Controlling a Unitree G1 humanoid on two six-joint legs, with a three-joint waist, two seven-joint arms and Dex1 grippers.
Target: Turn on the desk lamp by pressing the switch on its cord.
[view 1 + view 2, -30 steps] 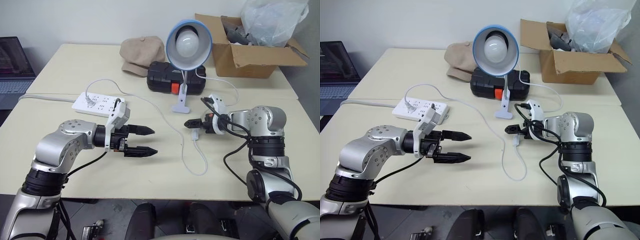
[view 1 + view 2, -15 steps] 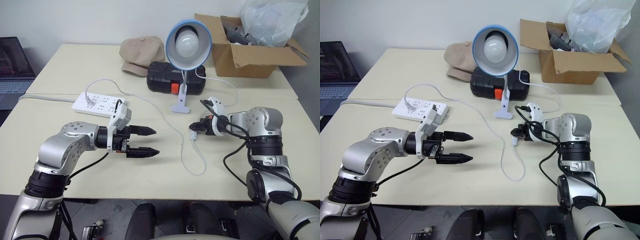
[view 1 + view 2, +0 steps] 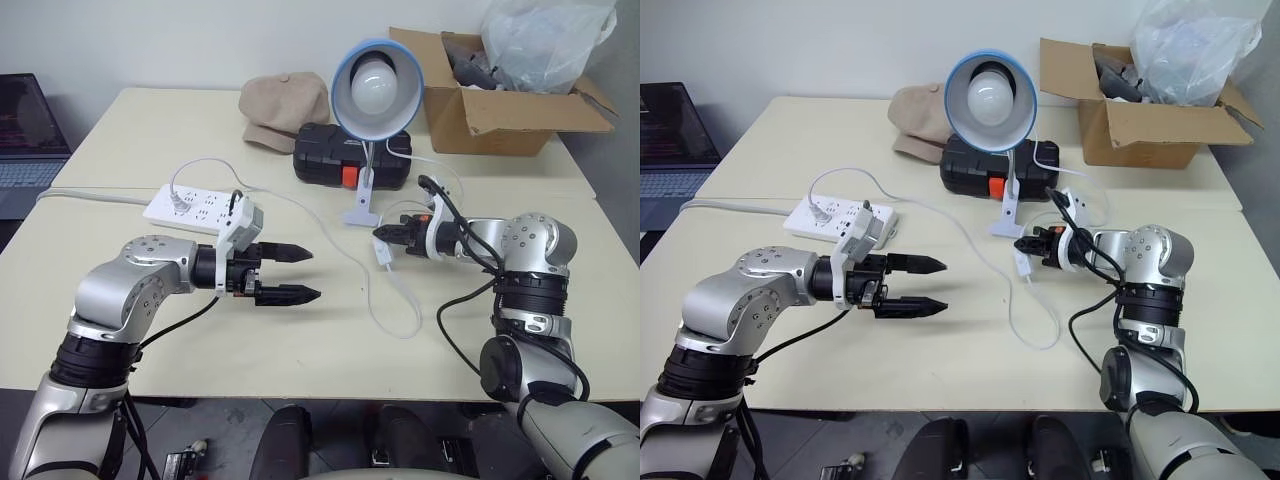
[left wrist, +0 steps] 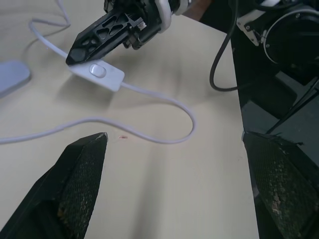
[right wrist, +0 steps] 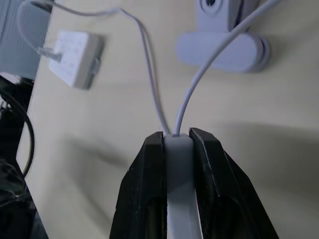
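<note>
The desk lamp [image 3: 377, 88], with a light-blue shade and white globe bulb, stands on its white clamp base [image 3: 361, 213] at the table's middle back. Its thin white cord [image 3: 402, 298] loops over the tabletop. My right gripper [image 3: 388, 232] is shut on one end of the white switch [image 4: 97, 74], which it holds just above the table in front of the clamp. The right wrist view shows the switch [image 5: 178, 199] squeezed between the black fingers. My left gripper [image 3: 300, 273] hovers open to the left of the cord loop, pointing toward the switch.
A white power strip [image 3: 195, 208] lies at the left. A black case [image 3: 330, 155] and a beige cap [image 3: 285, 105] sit behind the lamp. A cardboard box [image 3: 500, 110] with a plastic bag stands at the back right. A laptop [image 3: 25, 125] is at the far left.
My right gripper has shut on the switch and lifted it off the table, dragging the cord loop along. The left gripper has hardly moved.
</note>
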